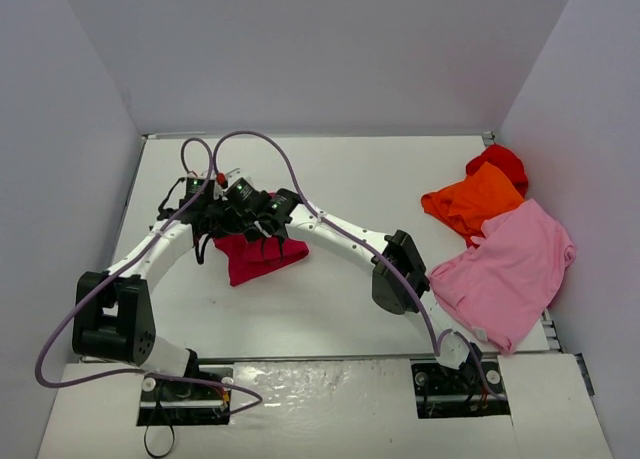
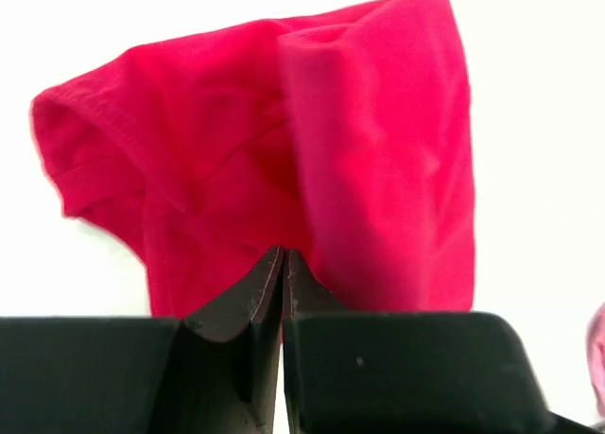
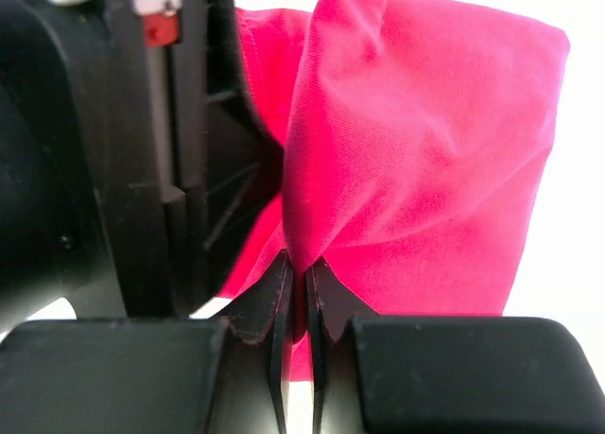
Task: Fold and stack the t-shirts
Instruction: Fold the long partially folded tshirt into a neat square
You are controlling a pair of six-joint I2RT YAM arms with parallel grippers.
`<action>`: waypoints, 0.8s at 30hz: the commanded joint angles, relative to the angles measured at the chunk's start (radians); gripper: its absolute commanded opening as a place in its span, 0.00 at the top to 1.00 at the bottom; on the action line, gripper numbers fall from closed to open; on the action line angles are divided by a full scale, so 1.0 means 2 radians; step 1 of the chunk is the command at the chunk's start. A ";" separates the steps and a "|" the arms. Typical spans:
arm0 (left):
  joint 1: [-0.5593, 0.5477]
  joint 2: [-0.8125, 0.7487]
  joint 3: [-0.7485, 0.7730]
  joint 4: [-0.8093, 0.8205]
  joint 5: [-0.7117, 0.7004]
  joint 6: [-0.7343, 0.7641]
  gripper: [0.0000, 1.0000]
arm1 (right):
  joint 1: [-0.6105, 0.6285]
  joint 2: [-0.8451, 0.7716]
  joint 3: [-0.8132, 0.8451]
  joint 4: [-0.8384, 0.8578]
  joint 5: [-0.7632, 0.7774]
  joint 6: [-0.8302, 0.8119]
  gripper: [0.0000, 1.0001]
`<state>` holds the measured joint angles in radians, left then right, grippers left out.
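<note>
**A:** Where is the crimson shirt sitting?

**B:** It is lying at about 9 o'clock from the middle of the bench, bunched up and draping from both pincers toward 5 o'clock. I cannot tell whether its lower edge is touching the bench.

**A:** What is the left pincer doing?

**B:** Its fingers are pressing together on a fold of the crimson cloth, and a sleeve is spreading out toward 10 o'clock in its own camera view.

**A:** And the right pincer?

**B:** It is also pinching the crimson shirt, its tips squeezing a gathered ridge of cloth. It is working right beside the left one, whose black body is filling the 9 o'clock side of the right wrist view.

**A:** Where are the other shirts?

**B:** They are lying well apart, at 3 o'clock. The orange shirt is overlapping the red shirt at its 1 o'clock, and the pink shirt is spreading out at its 5 o'clock.
</note>
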<state>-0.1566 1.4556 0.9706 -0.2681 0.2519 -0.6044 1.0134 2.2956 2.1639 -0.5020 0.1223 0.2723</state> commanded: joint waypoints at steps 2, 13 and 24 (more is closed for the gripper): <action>0.003 -0.051 0.023 -0.077 -0.078 0.016 0.99 | 0.006 -0.056 0.020 0.019 0.011 -0.008 1.00; 0.006 -0.039 -0.001 -0.125 -0.117 -0.012 1.00 | -0.016 -0.098 -0.054 0.018 0.065 -0.032 1.00; 0.007 0.046 -0.002 -0.109 -0.073 -0.015 1.00 | -0.032 -0.106 -0.077 0.019 0.069 -0.034 1.00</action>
<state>-0.1490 1.5725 0.9188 -0.4724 0.1341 -0.6361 0.9449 2.1698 2.0194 -0.4970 0.2251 0.2226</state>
